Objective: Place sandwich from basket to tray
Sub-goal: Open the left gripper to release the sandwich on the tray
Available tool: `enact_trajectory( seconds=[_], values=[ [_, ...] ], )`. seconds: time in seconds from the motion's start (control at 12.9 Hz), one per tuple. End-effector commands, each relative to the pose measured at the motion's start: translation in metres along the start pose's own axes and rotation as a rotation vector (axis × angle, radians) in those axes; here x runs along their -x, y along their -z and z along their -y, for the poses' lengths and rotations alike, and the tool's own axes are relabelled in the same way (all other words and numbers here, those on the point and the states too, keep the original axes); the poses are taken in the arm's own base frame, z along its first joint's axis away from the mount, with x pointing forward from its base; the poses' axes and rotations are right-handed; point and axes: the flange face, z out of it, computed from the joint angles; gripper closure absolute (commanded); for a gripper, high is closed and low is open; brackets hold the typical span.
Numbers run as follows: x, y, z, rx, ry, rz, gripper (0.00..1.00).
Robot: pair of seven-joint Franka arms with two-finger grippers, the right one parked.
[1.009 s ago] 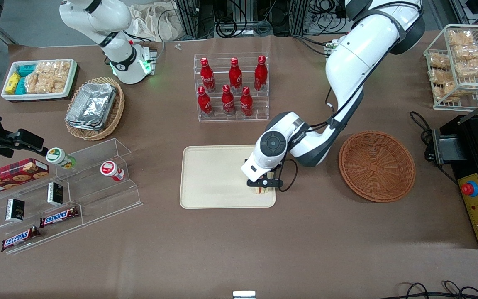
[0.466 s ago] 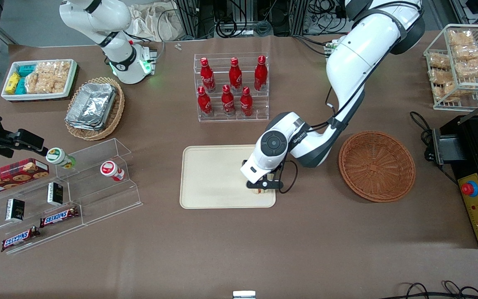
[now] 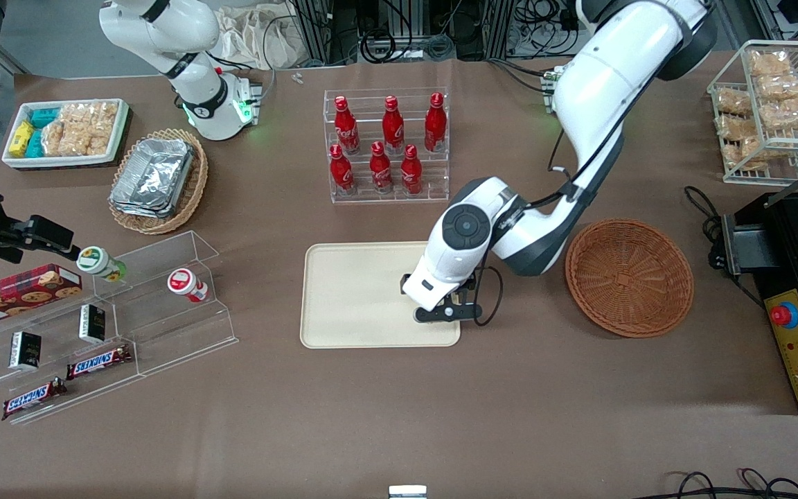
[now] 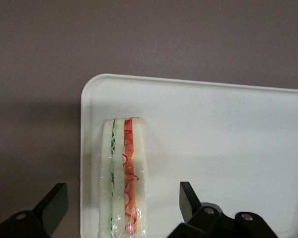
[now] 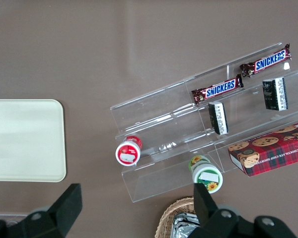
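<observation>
your left arm's black two-finger gripper (image 3: 445,313) hangs over the flat cream-beige rectangular plastic tray (image 3: 350,294), above the corner nearest the front camera on the working arm's end, roughly at the tray's 4 o'clock in the front view. its fingers (image 4: 189,200) stand wide apart and grip nothing.

the small triangular sandwich of pale white bread (image 4: 124,173) stands on its edge on the tray, below the two raised, open fingers, with clear space on either side of it. its green, red and orange filling layers face up toward the wrist camera, and a clear wrap covers it. it sits close along the tray's rim (image 4: 84,148) near a rounded corner. in the front view the wrist and gripper hide it from you.

the round shallow reddish-brown wicker basket (image 3: 629,277) sits on the brown table (image 3: 399,416) at about 3 o'clock from the tray, toward the working arm's end and apart from it. nothing lies in it.

at the tray's 12 o'clock stands a clear rack of red bottles (image 3: 385,142), farther from the front camera.
</observation>
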Motion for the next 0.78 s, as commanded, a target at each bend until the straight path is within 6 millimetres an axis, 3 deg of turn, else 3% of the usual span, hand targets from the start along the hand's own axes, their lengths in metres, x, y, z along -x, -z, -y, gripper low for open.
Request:
enact_trajectory(
  seconds=[0.0,0.31,0.47,0.7],
  values=[
    [0.002,0.084,0.015,-0.064,0.042,-0.076,0.00],
    [0.007,0.177,0.055,-0.159,0.101,-0.115,0.00],
    [-0.016,0.215,0.113,-0.174,0.148,-0.114,0.00],
    [-0.033,0.262,0.185,-0.135,0.069,-0.046,0.00]
  ],
)
